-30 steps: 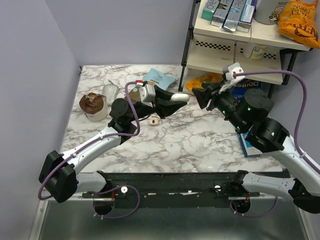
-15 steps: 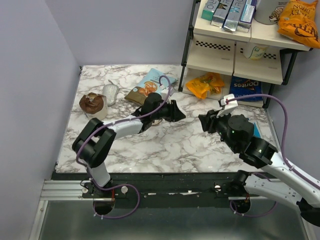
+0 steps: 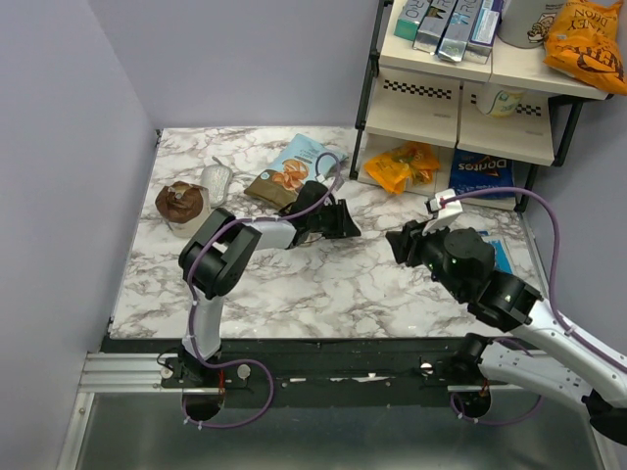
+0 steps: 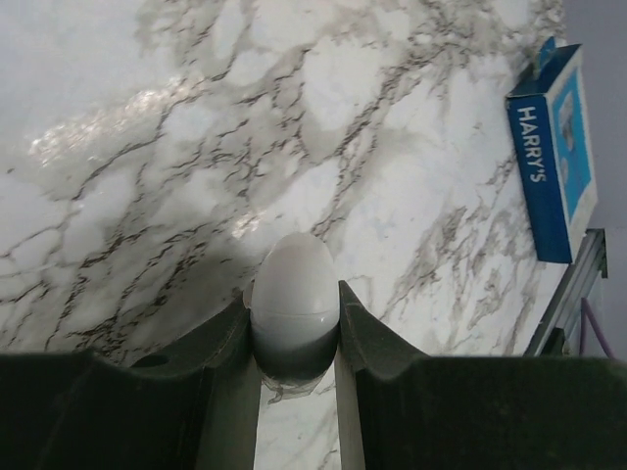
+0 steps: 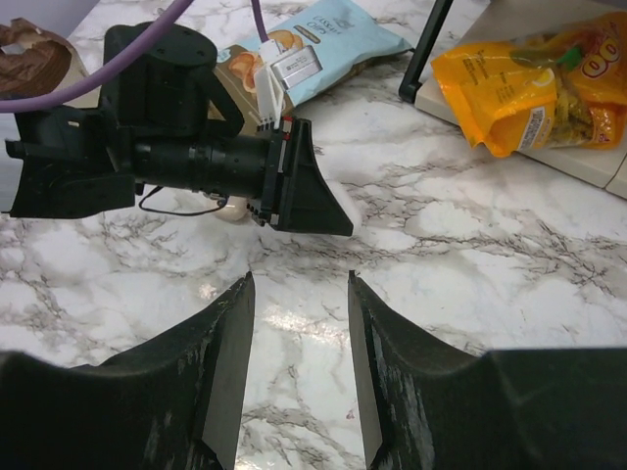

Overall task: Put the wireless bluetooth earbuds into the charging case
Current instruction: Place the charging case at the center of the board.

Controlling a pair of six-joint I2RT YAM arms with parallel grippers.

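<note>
around: blue snack bag [image 5: 338, 27], orange bag [image 5: 524, 88] | in the way: left gripper [image 4: 294, 305] hid most of charging case [image 5: 231, 209] (a peach sliver showed), case just beside its body | left gripper clamped white oval object [image 4: 294, 279] | right gripper [image 5: 300, 286] half-spread, empty

Left arm [image 3: 269, 233]: white shells, black joints.
Right arm [image 3: 558, 343]: same white and black.
Cables [image 3: 555, 245]: purple, one per arm.
Right end effector [image 5: 300, 289]: black angular fingers.

Charging case [image 5: 233, 210]: small, white with tan face, on marble table [image 5: 470, 255], mostly hidden; lid state unclear.
</note>
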